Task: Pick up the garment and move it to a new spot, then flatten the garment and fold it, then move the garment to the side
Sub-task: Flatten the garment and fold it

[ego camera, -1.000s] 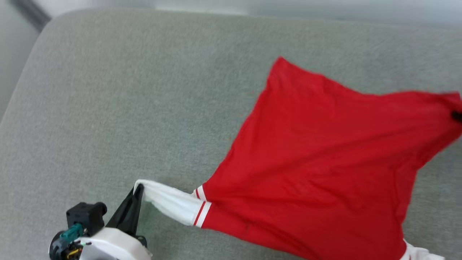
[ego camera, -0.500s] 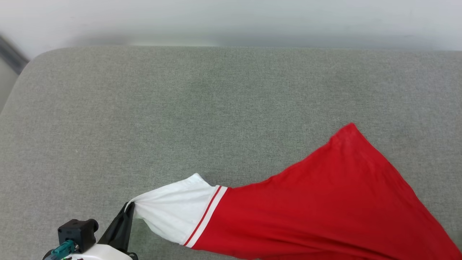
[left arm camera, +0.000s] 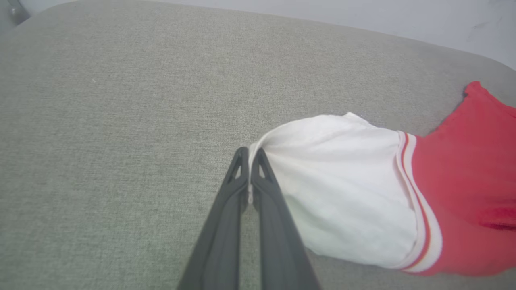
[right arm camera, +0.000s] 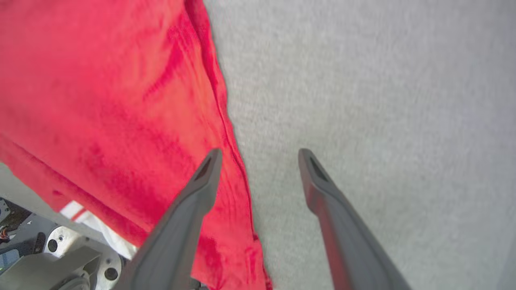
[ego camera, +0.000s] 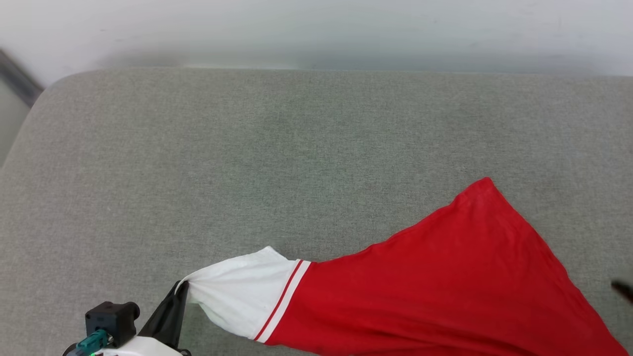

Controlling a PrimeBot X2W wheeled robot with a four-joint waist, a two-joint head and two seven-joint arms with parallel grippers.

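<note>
The garment (ego camera: 435,291), red with a white sleeve and red-white striped trim, lies spread over the near right part of a grey cushion. My left gripper (ego camera: 183,288) at the lower left is shut on the tip of the white sleeve (left arm camera: 342,189), and the cloth is pinched between its fingertips (left arm camera: 250,155). In the right wrist view my right gripper (right arm camera: 260,155) stands open just above the garment's red edge (right arm camera: 121,112), with nothing between its fingers. A dark fingertip (ego camera: 624,289) shows at the right edge of the head view.
The grey cushion (ego camera: 247,158) stretches wide and bare to the left and back. A pale wall (ego camera: 316,29) runs behind its far edge. The robot's own base (right arm camera: 48,257) shows under the hanging cloth in the right wrist view.
My right gripper has opened and let go of the garment's red edge, which now lies lower on the cushion. The camera has tilted, shifting the whole picture. My left grip on the sleeve holds.
</note>
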